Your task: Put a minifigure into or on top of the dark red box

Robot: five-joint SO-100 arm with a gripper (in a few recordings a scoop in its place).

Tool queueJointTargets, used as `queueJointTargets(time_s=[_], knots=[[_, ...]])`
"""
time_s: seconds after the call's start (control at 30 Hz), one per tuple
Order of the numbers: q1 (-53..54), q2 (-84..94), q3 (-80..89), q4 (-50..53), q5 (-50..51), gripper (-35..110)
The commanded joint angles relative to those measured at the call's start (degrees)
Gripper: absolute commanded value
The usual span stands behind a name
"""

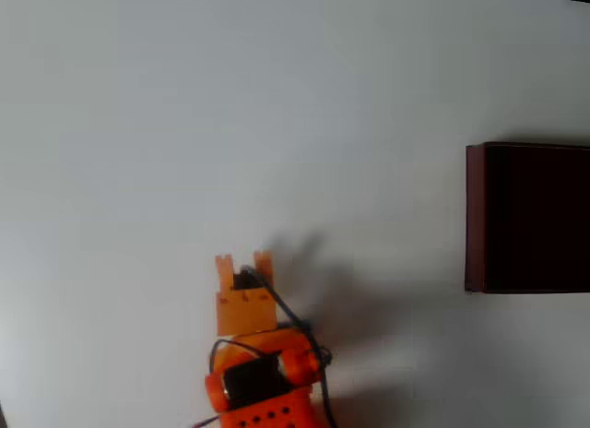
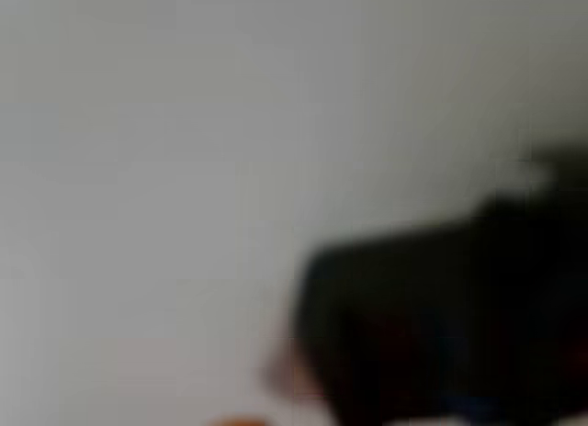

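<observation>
**A:** Status on the fingers?

**B:** My gripper is sitting low in the overhead view, a bit left of centre. Two orange tips are showing with a dark gap between them. Something dark is sitting just behind the gap, too blurred to name. I can't tell whether I'm pinching anything or just standing slightly spread.

**A:** Minifigure?

**B:** Not picking it out for certain. The wrist view is badly smeared; I'm seeing a big dark blob at lower right and a faint blue trace at its bottom edge. Could be it, I can't confirm.

**A:** Box?

**B:** The dark red box is sitting at the right edge of the overhead view, mid-height, open side up, inside nearly black, cropped by the frame. Well apart from me, bare white table between us.

**A:** Handling, assuming you're gripping it?

**B:** I'm judging it as very light, hard smooth plastic, so slippery and prone to twisting between the pads. Best hold is across the torso, flat sides against the pads, not the head or legs. Not fragile; a short drop into the box should be doing no harm. The opening is huge next to it, so aim isn't critical.
</observation>
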Motion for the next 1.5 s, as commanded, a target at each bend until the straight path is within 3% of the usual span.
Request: queueJointTargets(time_s=[0.0, 0.43, 0.53, 0.8, 1.13, 1.47], knots=[[-2.64, -3.43, -4.48, -0.97, 0.35, 19], [-4.66, -23.55, -21.45, -3.78, -5.8, 20], [-5.19, -27.51, -27.07, -0.09, -7.38, 19], [-4.13, -13.97, -25.58, 6.42, -13.62, 20], [4.66, -13.1, -21.09, -4.22, -30.76, 21], [7.65, -11.78, -13.01, -6.42, -24.08, 22]])
